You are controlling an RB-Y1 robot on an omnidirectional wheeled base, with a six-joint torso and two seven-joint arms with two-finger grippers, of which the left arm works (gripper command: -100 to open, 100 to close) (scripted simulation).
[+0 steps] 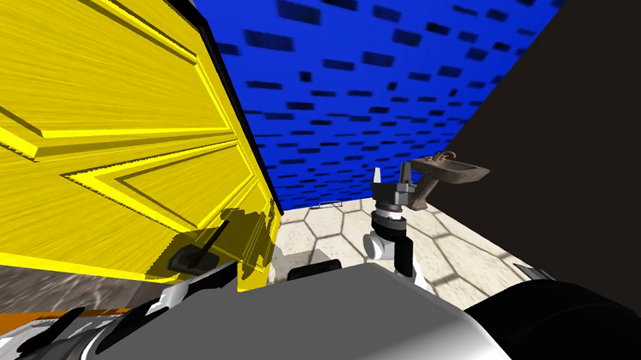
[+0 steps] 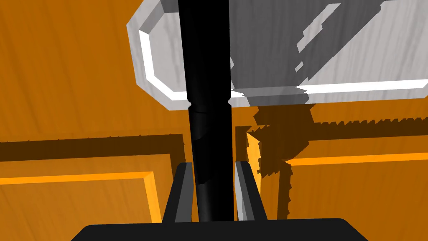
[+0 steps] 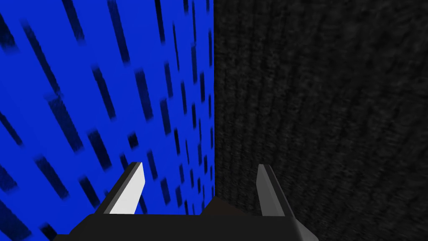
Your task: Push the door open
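1. Door [image 1: 106,140]: the yellow panelled leaf takes up my left side. It stands well off square, with its free edge pointing into the room ahead.
2. My left gripper [image 2: 214,164] is clamped on the black handle [image 2: 209,83], with 1 finger pressing each side of the lever. The lever runs out from a grey plate [image 2: 355,50] on the door face, which looks orange from my wrist.
3. Past the door's edge the gap shows a hexagon-tiled floor [image 1: 337,231] and a blue wall [image 1: 388,67]. I judge the door partly open, but the way through is not yet wide.
4. My right gripper [image 1: 391,168] is raised in the opening, apart from the door. Its 2 fingers are spread and hold nothing.
5. Further right, a sink [image 1: 459,170] stands by a dark wall [image 1: 577,169].
6. As I read it, what is left is to push through the handle until the leaf swings wide. I cannot tell how far it can travel before it meets something.
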